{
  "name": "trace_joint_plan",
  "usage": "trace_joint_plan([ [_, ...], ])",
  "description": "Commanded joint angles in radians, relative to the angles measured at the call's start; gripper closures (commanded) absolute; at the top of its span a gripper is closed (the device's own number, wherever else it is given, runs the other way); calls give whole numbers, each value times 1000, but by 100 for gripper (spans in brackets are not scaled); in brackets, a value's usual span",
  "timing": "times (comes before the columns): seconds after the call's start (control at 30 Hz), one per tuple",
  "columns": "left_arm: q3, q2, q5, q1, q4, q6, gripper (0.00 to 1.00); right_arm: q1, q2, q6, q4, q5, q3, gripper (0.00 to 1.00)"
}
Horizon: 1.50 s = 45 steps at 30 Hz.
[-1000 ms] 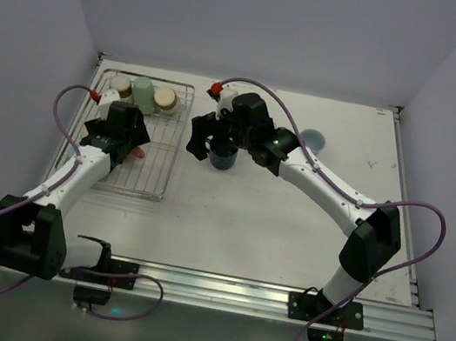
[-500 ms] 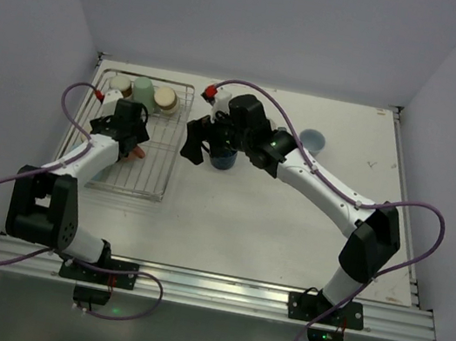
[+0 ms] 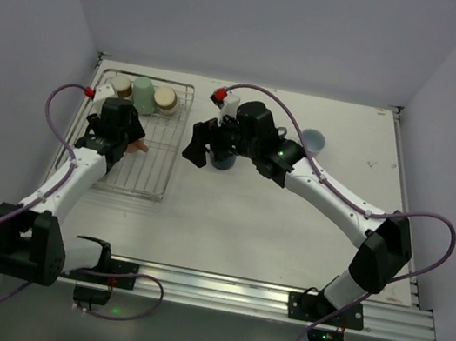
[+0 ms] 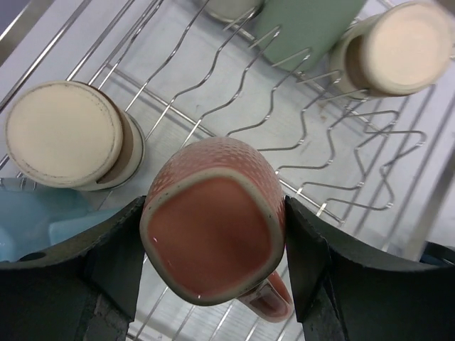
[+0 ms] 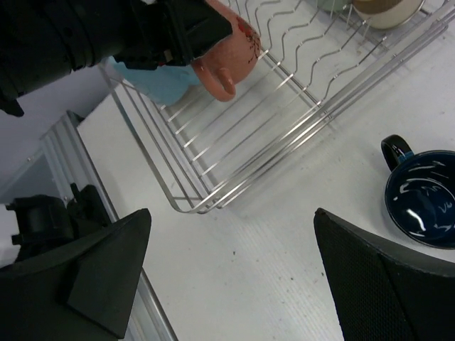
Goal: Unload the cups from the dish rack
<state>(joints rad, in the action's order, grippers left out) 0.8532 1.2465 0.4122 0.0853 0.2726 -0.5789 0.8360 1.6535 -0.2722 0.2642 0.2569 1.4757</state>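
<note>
My left gripper (image 3: pixel 119 135) is shut on a salmon-pink mug (image 4: pixel 213 220), base toward the camera, held just above the dish rack (image 3: pixel 149 176). The pink mug also shows in the top view (image 3: pixel 137 147) and the right wrist view (image 5: pixel 224 60). In the rack stand three beige-and-brown cups (image 3: pixel 121 84) (image 3: pixel 165 99), a mint green cup (image 3: pixel 143 94) and a light blue cup (image 4: pixel 28 220) under my left gripper. My right gripper (image 3: pixel 200 141) is open and empty over the table beside the rack's right rim. A navy mug (image 3: pixel 223 159) stands on the table next to it.
A light blue cup (image 3: pixel 311 138) stands on the white table right of the navy mug. The navy mug (image 5: pixel 423 206) and the rack's near corner (image 5: pixel 188 206) show in the right wrist view. Walls close the table on three sides.
My left gripper has closed on the pink mug and risen slightly. The right arm has drawn a little to the right, its gripper still open by the navy mug.
</note>
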Motion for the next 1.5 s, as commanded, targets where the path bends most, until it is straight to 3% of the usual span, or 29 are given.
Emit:
trace_joint_plan([
  [0.0, -5, -139, -58, -7, -58, 22, 83, 6, -106, -125, -172, -4, -58, 1],
  [0.13, -39, -272, -174, -7, -26, 28, 87, 6, -173, -269, -296, -34, -155, 1],
  [0.27, -95, -425, -373, -7, -41, -28, 87, 6, -210, -455, -559, -1, -307, 2],
  [0.43, -149, -489, -727, -5, -171, -166, 88, 6, -212, -648, -684, -50, -436, 7],
  [0.53, -172, -524, -827, -4, -268, -238, 90, 5, -213, -696, -727, -64, -485, 10],
  [0.67, -221, -545, -920, -4, -416, -323, 91, 5, -202, -723, -733, -47, -492, 12],
  [0.93, -315, -549, -1075, 4, -650, -522, 93, 3, -195, -733, -821, 39, -477, 37],
  [1.17, -353, -527, -1106, 66, -823, -647, 90, 2, -187, -797, -1031, 126, -494, 46],
  [1.2, -355, -524, -1103, 74, -852, -653, 89, 2, -182, -812, -1051, 139, -496, 51],
  [1.27, -345, -515, -1087, 96, -859, -654, 83, -6, -160, -889, -1149, 188, -503, 60],
  [1.33, -333, -501, -1078, 105, -865, -656, 71, -11, -150, -944, -1224, 215, -517, 72],
  [1.43, -315, -501, -1066, 105, -848, -639, 25, -24, -169, -989, -1324, 190, -575, 85],
  [1.47, -309, -504, -1061, 105, -822, -628, 18, -26, -182, -981, -1323, 179, -586, 88],
])
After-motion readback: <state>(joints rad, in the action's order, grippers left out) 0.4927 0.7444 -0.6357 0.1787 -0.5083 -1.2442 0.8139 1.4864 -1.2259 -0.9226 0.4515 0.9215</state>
